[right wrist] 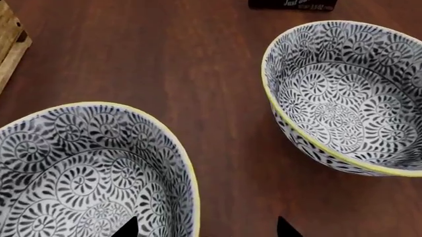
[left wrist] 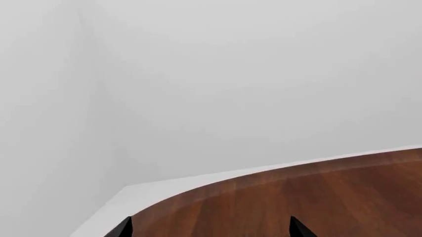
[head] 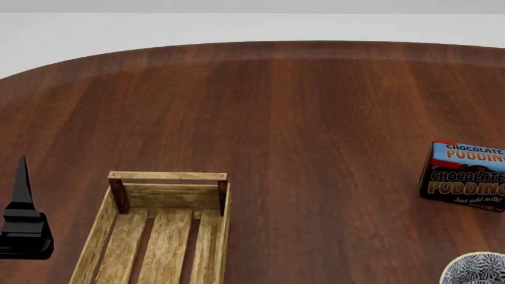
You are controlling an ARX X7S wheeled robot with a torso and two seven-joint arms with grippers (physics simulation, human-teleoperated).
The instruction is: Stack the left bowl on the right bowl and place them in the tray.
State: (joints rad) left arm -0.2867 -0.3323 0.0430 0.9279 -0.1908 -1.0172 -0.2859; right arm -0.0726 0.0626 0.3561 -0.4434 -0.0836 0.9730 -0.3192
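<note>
Dark reddish wood table [head: 316,118], rounded far edge, pale floor beyond.

Tray [head: 158,231]: light wood, slatted bottom, low plank sides, raised end bar at its far end. Sits at the near left of the table in the head view, its near part cut off by the frame. Nothing visible inside the part that shows. A corner of it also shows at the edge of the right wrist view.

Pudding box [head: 465,177]: upright at the right edge of the head view, well apart from the tray.

Two bowls, white with a dense black swirl pattern and yellow rims, both upright on the table, side by side, not stacked, apart from each other. Left bowl [right wrist: 92,173] lies directly under the right wrist camera, between the tray corner and the right bowl [right wrist: 349,94]. In the head view only a sliver of one bowl shows, bottom right corner, nearer than the pudding box.

Left gripper [left wrist: 211,229]: two black fingertips spread wide, nothing between them, over the table near its far-left edge. In the head view one dark finger points up, left of the tray.

Right gripper [right wrist: 204,227]: only two black tips show, set apart, above the left bowl's rim; released, not touching the bowl as far as can be seen.
</note>
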